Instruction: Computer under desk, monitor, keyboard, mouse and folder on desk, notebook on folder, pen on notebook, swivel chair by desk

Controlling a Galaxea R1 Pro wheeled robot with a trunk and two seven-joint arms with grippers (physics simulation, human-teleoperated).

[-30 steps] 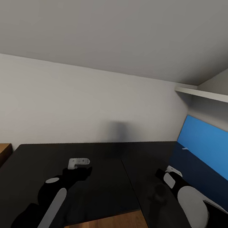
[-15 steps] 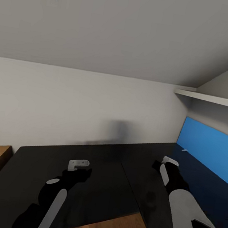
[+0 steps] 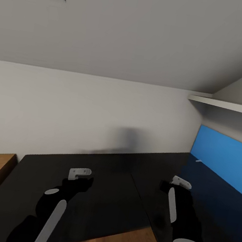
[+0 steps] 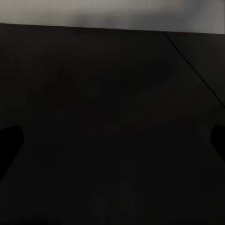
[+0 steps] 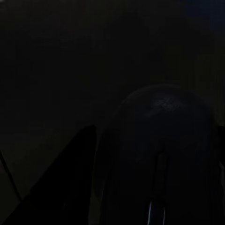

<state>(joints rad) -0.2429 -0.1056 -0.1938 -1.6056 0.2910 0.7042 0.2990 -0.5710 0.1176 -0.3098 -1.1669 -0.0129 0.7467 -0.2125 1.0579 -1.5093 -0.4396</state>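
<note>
While no writing shows, the desk (image 3: 104, 204) gleams black.

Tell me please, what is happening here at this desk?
Both robot arms reach over the glossy black desk, its blue back panel at the right. The left jaws stand open above the black surface. A dark rounded thing, perhaps the mouse, sits close at the right jaws; whether they grip it is unclear.
</note>
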